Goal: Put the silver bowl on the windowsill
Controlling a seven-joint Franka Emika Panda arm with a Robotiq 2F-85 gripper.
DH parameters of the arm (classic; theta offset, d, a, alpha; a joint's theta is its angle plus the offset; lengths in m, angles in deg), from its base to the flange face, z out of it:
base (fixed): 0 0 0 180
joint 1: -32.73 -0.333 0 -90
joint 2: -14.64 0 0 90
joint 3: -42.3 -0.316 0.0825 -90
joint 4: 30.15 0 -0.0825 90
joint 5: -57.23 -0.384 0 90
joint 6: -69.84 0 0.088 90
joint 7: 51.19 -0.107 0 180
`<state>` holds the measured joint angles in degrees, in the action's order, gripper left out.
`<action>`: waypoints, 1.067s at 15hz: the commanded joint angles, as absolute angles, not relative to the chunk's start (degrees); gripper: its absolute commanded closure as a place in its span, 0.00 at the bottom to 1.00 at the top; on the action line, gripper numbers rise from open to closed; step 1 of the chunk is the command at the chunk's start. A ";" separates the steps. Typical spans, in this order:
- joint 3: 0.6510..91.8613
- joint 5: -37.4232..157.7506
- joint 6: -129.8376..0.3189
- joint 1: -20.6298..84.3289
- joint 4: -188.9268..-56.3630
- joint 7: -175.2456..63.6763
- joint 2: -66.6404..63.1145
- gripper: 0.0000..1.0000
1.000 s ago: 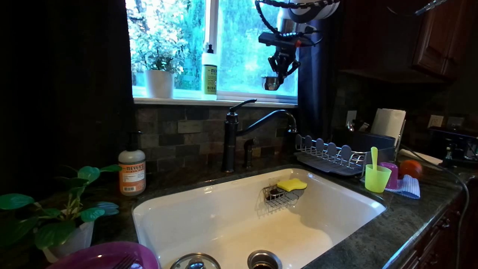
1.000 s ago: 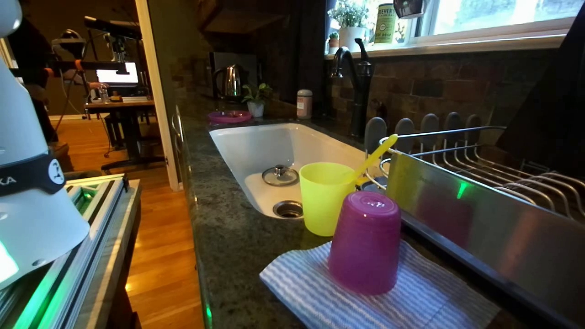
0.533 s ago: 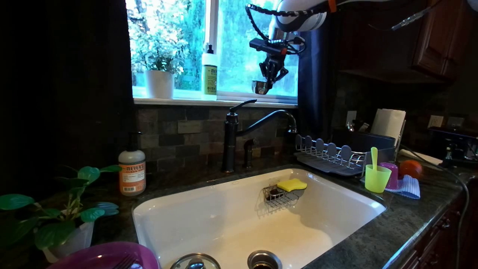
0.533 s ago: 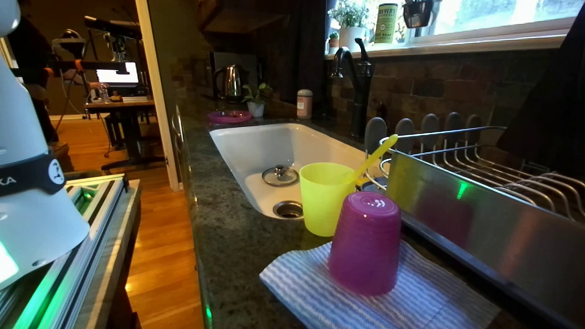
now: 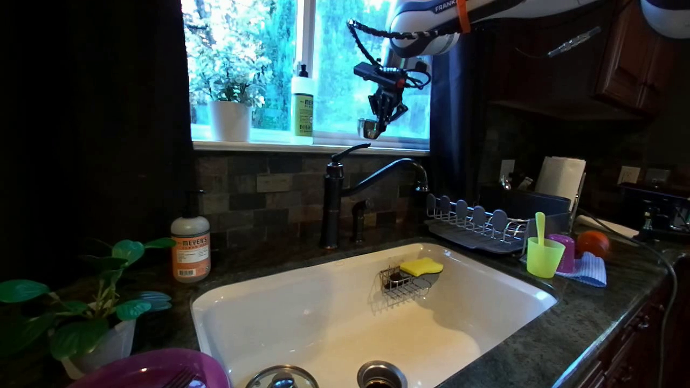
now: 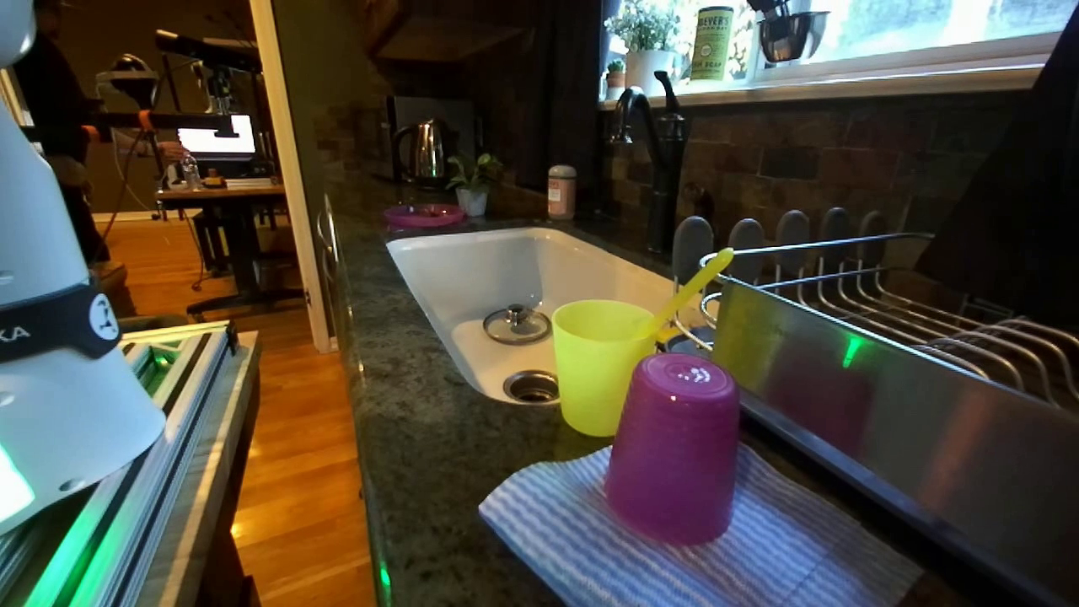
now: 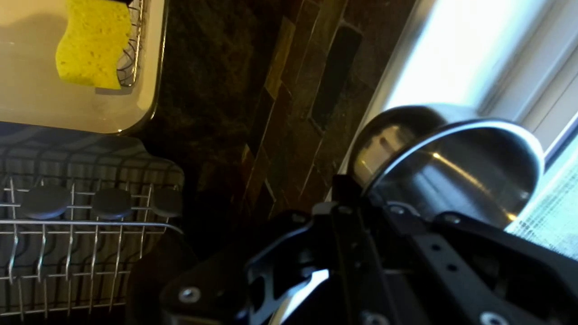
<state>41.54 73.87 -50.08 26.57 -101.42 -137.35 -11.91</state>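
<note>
The silver bowl (image 5: 368, 128) is small, round and shiny. My gripper (image 5: 380, 131) is shut on its rim at one side; the bowl also shows in an exterior view (image 6: 794, 37) and in the wrist view (image 7: 451, 171). The bowl hangs in the air in front of the window, opening upward and slightly tilted. The windowsill (image 5: 264, 146) is the pale ledge below it, and a gap shows between them in one exterior view. In the wrist view the bowl overlaps the bright windowsill (image 7: 445, 58). The fingertips (image 7: 356, 194) are dark and partly hide the bowl.
A white-potted plant (image 5: 230, 121) and a soap bottle (image 5: 303, 110) stand on the sill to the left. The black faucet (image 5: 333, 199) rises in front of it, its handle (image 5: 350, 152) near sill height. A dish rack (image 5: 480, 231) stands right of the white sink (image 5: 302, 307).
My gripper, holding the bowl, has moved left and down in an exterior view, coming lower toward the sill. The bowl stays gripped. The other things have not moved.
</note>
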 commanded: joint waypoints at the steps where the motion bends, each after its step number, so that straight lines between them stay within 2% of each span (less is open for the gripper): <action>1: 41.47 73.77 -52.15 26.41 -101.53 -138.37 -12.79 0.98; 9: 41.50 74.42 -57.48 25.94 -100.12 -138.26 -15.46 0.98; 16: 45.20 72.94 -57.53 22.82 -98.78 -137.33 -17.12 0.98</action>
<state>43.68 73.89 -56.89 24.08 -100.62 -137.39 -15.67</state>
